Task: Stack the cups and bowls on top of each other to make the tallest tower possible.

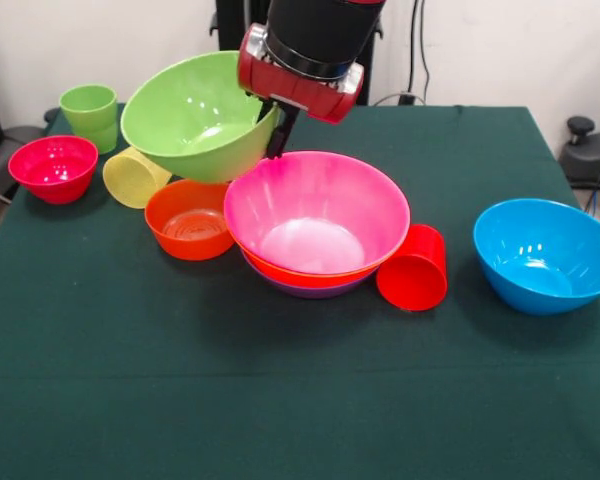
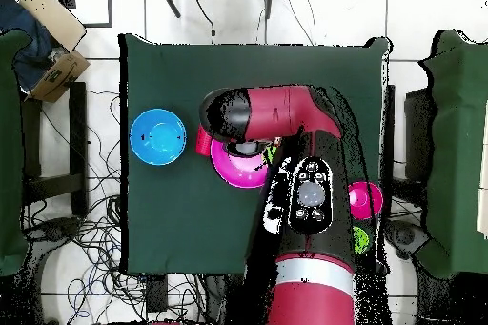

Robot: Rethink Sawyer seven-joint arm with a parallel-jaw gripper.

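Observation:
My gripper (image 1: 277,133) is shut on the rim of the lime-green bowl (image 1: 195,115) and holds it tilted in the air, up and left of the tower. The tower (image 1: 315,275) is the pink bowl (image 1: 317,212) nested in an orange bowl and a purple bowl. The small red-orange bowl (image 1: 189,219) touches the tower's left side. The pale yellow cup (image 1: 134,177) lies on its side under the held bowl. The red cup (image 1: 413,268) lies on its side against the tower's right. The green cup (image 1: 90,114) stands upright at the far left. In the overhead view the arm hides the gripper.
The small magenta bowl (image 1: 53,168) sits at the left edge. The blue bowl (image 1: 546,255) stands alone at the right and also shows in the overhead view (image 2: 158,137). The arm (image 2: 286,116) reaches across the table over the pink bowl (image 2: 233,171).

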